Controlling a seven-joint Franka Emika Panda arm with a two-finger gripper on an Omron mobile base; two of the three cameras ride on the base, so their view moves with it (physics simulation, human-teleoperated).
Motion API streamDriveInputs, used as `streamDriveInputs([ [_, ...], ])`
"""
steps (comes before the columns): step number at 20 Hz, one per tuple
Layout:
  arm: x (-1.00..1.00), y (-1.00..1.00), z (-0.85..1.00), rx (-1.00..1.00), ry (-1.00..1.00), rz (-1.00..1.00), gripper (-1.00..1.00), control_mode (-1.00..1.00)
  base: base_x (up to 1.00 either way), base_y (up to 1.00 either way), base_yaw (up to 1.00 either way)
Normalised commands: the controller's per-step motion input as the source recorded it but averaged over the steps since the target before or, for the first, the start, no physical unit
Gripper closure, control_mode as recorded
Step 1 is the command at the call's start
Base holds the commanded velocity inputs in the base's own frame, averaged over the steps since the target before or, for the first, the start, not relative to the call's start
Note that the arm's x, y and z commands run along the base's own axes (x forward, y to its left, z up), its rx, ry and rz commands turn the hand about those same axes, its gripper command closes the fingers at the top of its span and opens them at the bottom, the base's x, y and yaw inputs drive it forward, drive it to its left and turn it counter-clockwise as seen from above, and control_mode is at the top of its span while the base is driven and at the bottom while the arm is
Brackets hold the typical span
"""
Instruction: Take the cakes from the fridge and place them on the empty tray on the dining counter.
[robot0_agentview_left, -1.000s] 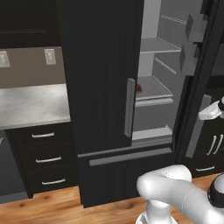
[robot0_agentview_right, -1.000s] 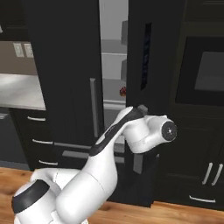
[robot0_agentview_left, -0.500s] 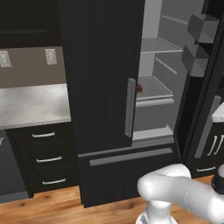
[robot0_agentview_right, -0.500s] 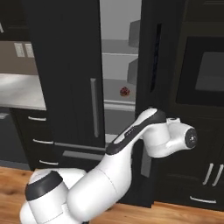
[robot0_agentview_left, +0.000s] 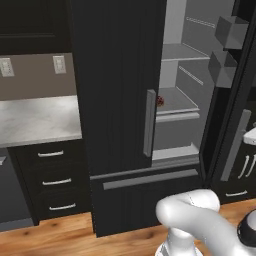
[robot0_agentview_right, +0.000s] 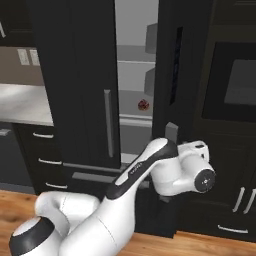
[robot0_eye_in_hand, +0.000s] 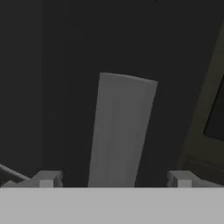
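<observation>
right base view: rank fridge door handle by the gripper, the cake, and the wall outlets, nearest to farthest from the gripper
1. Grey handle of the open right fridge door: right at the gripper, between its open fingers in the hand view.
2. Cake: on a shelf inside the fridge, up and left of the hand.
3. Wall outlets: far left, above the wall counter.

glossy white arm (robot0_agentview_right: 150, 172), dark joints

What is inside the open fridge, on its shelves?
One small cake with a dark red top sits on a middle shelf of the fridge. The closed left door covers the rest of the interior.
</observation>
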Motion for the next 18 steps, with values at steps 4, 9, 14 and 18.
streamDriveInputs([
  [4,-0.11,0.0,-0.07,-0.09,-0.21,-0.5,-1.0,-1.0,0.0,0.0,0.0],
  [9,-0.85,0.02,0.51,-0.06,0.0,-0.23,-1.0,-1.0,0.0,0.0,0.0],
  [14,-0.78,0.09,0.96,-0.09,0.07,-0.07,-1.0,-1.0,0.0,0.0,0.0],
  [18,-0.42,0.64,0.59,-0.2,0.12,-0.04,-1.0,-1.0,0.0,0.0,0.0],
])
